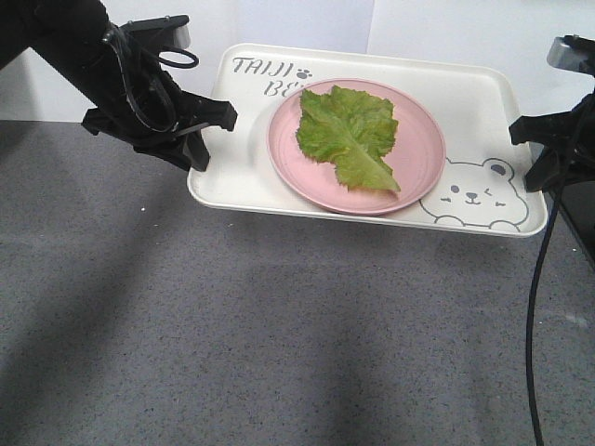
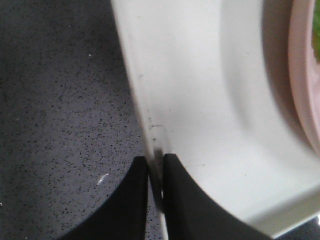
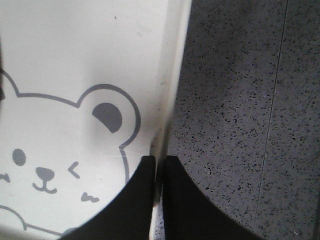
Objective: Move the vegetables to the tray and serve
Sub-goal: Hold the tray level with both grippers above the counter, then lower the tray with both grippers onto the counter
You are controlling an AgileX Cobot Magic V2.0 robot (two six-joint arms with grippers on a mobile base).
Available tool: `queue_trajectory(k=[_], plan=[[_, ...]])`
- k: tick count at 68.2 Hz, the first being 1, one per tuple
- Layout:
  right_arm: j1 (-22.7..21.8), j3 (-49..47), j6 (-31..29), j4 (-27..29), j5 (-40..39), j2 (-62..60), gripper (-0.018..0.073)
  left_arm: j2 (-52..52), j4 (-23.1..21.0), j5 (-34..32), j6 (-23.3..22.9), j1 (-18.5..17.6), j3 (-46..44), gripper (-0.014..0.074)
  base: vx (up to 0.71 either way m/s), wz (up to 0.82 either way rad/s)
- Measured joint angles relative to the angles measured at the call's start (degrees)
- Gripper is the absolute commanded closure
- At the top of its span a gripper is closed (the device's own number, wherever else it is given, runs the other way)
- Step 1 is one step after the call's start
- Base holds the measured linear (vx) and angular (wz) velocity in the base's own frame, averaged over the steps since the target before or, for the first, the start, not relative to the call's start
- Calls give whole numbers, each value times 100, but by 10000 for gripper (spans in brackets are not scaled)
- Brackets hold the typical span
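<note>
The green lettuce leaf (image 1: pixel 347 133) lies on the round pink plate (image 1: pixel 420 158), which sits on the cream-white tray (image 1: pixel 237 167). The tray hangs tilted above the grey counter, held at both ends. My left gripper (image 1: pixel 206 139) is shut on the tray's left rim; in the left wrist view its jaws (image 2: pixel 156 162) pinch the rim (image 2: pixel 145 100). My right gripper (image 1: pixel 528 139) is shut on the tray's right rim; in the right wrist view its jaws (image 3: pixel 160 162) pinch the rim (image 3: pixel 172 90) beside the winking bear drawing (image 3: pixel 50 165).
The speckled grey counter (image 1: pixel 279 334) spreads below and in front of the tray. A white wall (image 1: pixel 446 28) stands behind. A black cable (image 1: pixel 537 297) hangs from the right arm at the right edge.
</note>
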Motion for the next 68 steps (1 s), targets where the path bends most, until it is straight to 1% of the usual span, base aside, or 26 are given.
queue_trajectory(k=[9,18,26,49,59,68], plan=[[0,0,-238,117,-6,0,565,0,172,0,0,-10,0,602,0,0],[0,0,-485,449,-71,113,565,34,488,0,0,-10,0,602,0,0],[0,0,-595,610,-138,363,564,144,652,0,0,-10,0,602,0,0],[6,0,-802,560,-211,1309,560,795,687,-7,0,-14,0,602,0,0],[39,0,-807,331,-229,1580,556,1111,687,-55,0,-41,0,602,0,0],[58,0,-807,88,-244,1716,554,1362,602,-117,0,-80,0,602,0,0]])
